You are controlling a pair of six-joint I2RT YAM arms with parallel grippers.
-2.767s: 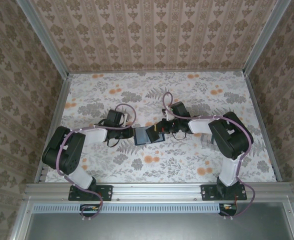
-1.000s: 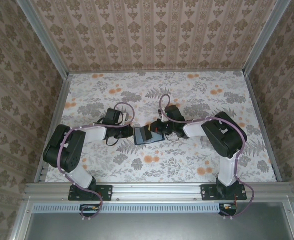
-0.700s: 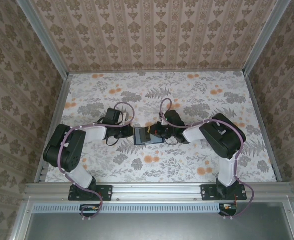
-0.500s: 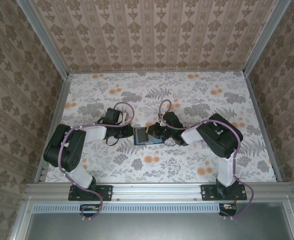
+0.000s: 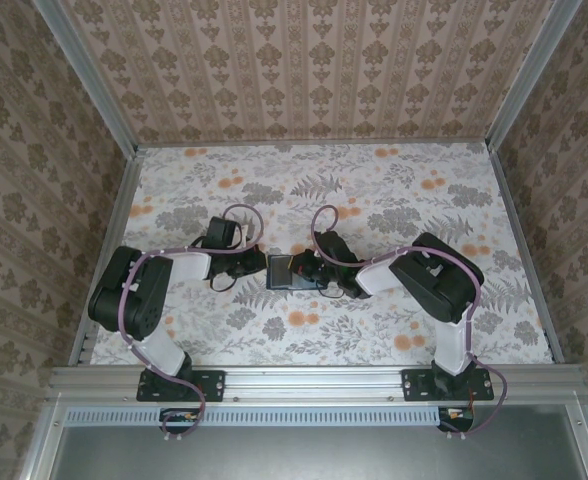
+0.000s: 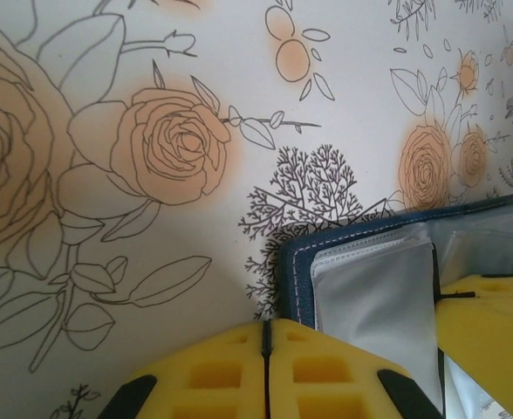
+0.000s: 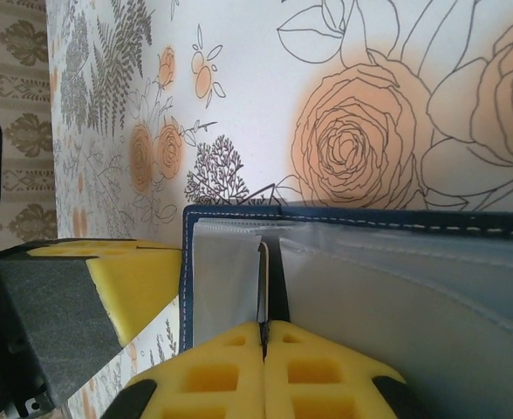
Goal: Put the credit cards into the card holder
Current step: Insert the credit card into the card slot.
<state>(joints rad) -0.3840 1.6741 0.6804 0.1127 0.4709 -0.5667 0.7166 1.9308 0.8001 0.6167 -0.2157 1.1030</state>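
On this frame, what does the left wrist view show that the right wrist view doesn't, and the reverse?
Left wrist: the left gripper, shut, at a corner of the open wallet.
Right wrist: the right gripper, shut, with a thin pale edge, perhaps a card, running up from its tips over the wallet's grey inside; the papered wall at far left.
Both: the wallet's navy stitched rim and grey sleeves, the floral cloth, and the other arm's yellow finger alongside.

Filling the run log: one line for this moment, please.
left pincer shut; right pincer shut; open navy-blue folding card holder between them
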